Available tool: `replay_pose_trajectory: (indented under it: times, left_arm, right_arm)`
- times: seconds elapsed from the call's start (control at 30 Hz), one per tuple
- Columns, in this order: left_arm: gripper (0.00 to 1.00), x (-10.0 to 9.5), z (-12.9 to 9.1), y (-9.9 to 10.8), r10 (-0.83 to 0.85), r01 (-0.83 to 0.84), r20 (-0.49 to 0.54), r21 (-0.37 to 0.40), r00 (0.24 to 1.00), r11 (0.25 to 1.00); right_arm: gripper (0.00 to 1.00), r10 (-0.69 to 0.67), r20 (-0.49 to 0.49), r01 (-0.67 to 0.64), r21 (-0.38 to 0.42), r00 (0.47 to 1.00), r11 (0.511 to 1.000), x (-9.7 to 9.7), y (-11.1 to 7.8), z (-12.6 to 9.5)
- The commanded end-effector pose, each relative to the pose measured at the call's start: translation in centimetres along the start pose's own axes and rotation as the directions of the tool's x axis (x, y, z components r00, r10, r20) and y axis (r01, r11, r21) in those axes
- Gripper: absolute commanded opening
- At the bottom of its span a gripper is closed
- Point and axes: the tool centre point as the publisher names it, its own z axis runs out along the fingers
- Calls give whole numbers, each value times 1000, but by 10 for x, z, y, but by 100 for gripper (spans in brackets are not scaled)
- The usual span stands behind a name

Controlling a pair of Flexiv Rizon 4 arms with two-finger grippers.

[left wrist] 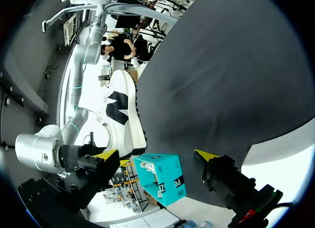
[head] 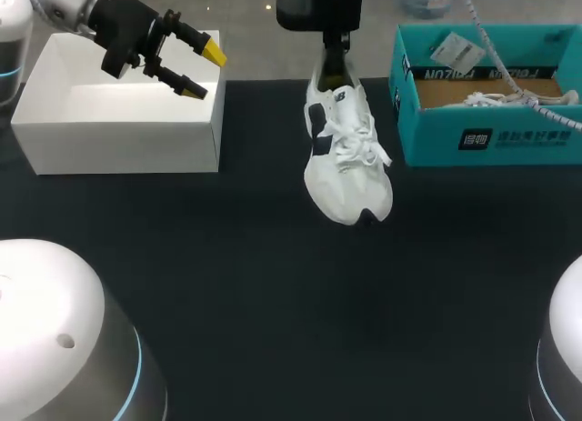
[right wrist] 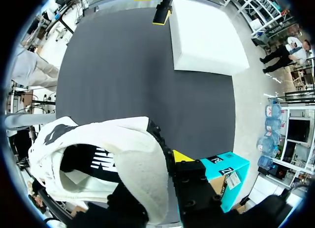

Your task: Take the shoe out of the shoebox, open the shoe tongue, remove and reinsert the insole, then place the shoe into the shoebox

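A white shoe (head: pixel 346 157) with black side marks hangs about level, sole down, well above the dark table, its laces tied. My right gripper (head: pixel 335 62) is shut on its heel collar from above. In the right wrist view the shoe (right wrist: pixel 113 139) fills the foreground. One finger of the right gripper (right wrist: pixel 160 164) is outside the heel and the other is hidden inside the shoe. The teal shoebox (head: pixel 482 121) stands open at the back right with white laces and a tag inside. My left gripper (head: pixel 205 71) hovers open and empty over a white box, left of the shoe (left wrist: pixel 123 114).
A white open box (head: pixel 118 121) sits at the back left, also seen ahead of the right gripper as the white box (right wrist: pixel 204 38). The teal shoebox (left wrist: pixel 160 179) shows between my left gripper's fingers, far off. Dark table (head: pixel 273 303) spreads in front.
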Motion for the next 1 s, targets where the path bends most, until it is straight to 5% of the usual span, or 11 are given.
replay_pose_trajectory:
  times: [0.03,0.7,1.0]
  left_arm:
    - [100,0,0,0,0,0,-3,0,1000,1000]
    - [100,0,0,0,0,0,-3,0,1000,1000]
    - [100,0,0,0,0,0,-3,0,1000,1000]
  right_arm:
    - [0,-5,16,5,-3,1000,1000,4,-4,-23]
    - [0,7,46,-6,-22,999,1000,5,-3,-29]
    - [0,-48,67,52,-66,997,996,-5,-54,-35]
